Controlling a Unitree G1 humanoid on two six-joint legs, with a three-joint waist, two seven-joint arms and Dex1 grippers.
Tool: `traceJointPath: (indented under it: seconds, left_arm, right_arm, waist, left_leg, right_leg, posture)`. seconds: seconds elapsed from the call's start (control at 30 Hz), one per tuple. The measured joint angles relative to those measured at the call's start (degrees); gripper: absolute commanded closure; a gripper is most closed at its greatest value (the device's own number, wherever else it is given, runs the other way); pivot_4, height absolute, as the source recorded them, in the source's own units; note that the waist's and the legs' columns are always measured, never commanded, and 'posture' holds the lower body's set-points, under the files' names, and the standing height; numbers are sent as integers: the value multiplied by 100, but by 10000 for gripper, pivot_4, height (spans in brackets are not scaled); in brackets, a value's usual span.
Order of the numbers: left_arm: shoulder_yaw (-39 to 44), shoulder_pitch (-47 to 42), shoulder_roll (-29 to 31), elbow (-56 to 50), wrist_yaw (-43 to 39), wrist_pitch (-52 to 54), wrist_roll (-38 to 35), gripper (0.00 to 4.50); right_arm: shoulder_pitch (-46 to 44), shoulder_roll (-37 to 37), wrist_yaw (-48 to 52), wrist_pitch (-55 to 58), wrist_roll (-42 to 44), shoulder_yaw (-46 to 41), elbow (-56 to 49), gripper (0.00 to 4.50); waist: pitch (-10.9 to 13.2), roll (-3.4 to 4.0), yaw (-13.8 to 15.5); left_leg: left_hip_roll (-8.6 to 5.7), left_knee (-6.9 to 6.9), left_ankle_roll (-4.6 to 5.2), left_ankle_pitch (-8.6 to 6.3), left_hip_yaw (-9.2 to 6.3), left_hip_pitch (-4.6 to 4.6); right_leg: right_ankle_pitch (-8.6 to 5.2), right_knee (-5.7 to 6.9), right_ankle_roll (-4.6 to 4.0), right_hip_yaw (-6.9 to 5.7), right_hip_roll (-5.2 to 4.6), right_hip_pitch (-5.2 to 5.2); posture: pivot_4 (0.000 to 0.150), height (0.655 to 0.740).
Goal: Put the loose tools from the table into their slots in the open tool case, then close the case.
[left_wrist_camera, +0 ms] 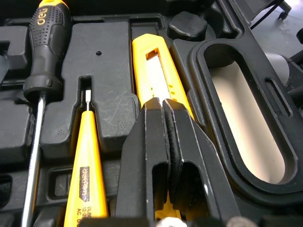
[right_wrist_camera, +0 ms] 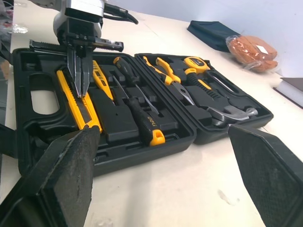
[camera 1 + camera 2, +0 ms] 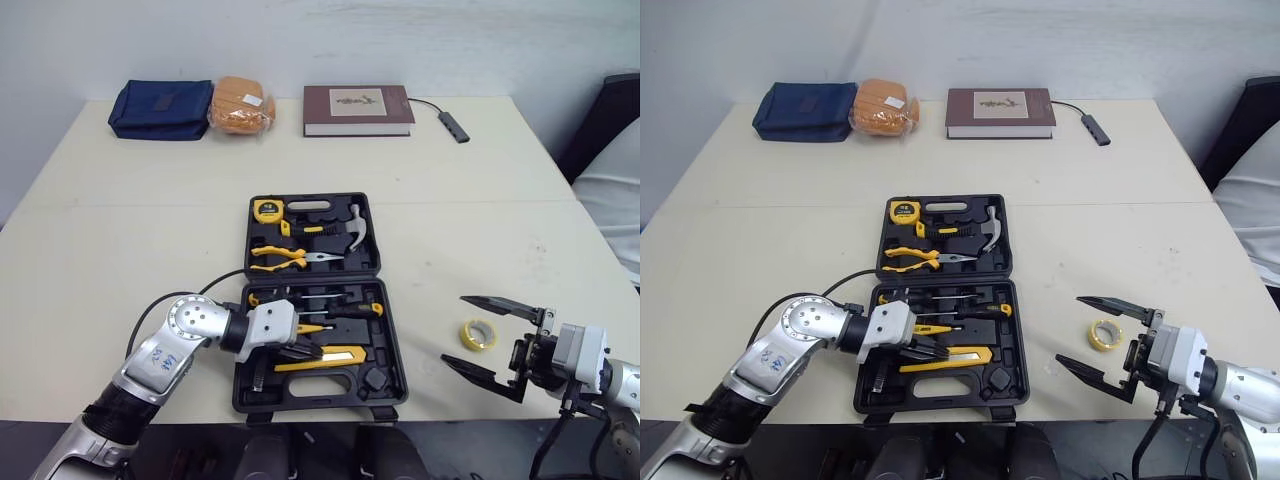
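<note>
Open tool case (image 3: 374, 240) at the table's centre. Left gripper (image 3: 303, 352), fingers pressed together holding nothing, bears on the yellow utility knife (image 3: 335, 355) at the case's 6 o'clock, likely seating it. Right gripper (image 3: 452, 330), spread wide and empty, waits by the loose tape roll (image 3: 478, 334) at 4 o'clock

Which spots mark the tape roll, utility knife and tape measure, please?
tape roll (image 3: 476, 345), left eye view, near outer wall.
utility knife (image 3: 335, 356), left eye view, yellow body.
tape measure (image 3: 267, 210), left eye view, yellow casing.
</note>
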Motion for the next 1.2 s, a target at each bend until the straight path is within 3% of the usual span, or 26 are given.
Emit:
traceJointPath:
  seconds: [0.27, 0.57, 0.7, 0.9, 1.2]
  left_arm:
    - [473, 302, -340, 307, -4, -639, -428, 44874]
    - [2351, 488, 33, 230, 266, -87, -1602, 44874]
    - [3407, 943, 407, 470, 529, 61, -1705, 27689]
    - [4831, 1691, 395, 1725, 1081, -523, -1576, 249]
    - [5998, 2216, 379, 3604, 2082, -1633, -1276, 249]
  right_arm:
    - [11, 13, -48, -98, -64, -3, 34, 0]
    - [428, -50, -183, -99, 4, -1044, 301, 0]
    - [731, -28, -243, -268, 8, -1795, 798, 0]
    - [932, 232, -718, -854, -208, -2680, 1730, 0]
    - [1221, 529, -1753, -1374, -560, -3418, 3174, 0]
  waist:
    - [-3, 5, -2]
    - [2, 0, -8]
    - [2, -1, -22]
    - [4, -6, -30]
    - [3, -7, -13]
  left_leg:
    - [2, 1, 1, 0, 0, -10]
    - [4, -2, -6, 0, 4, -13]
    - [5, -13, -7, -4, 7, -9]
    - [8, -26, -28, -33, 9, -6]
    - [13, -42, -36, -46, 8, -8]
  right_leg:
    - [-1, 1, -3, -3, -1, -11]
    - [-2, -3, -5, -8, 0, -12]
    - [-3, -10, -9, -7, 3, -14]
    - [-6, -17, -13, -4, 1, -21]
    - [-14, -29, -27, -7, -6, -30]
  posture:
    - [1500, 7400]
    - [1500, 7400]
    - [1500, 7400]
    - [1500, 7400]
    - [1500, 7400]
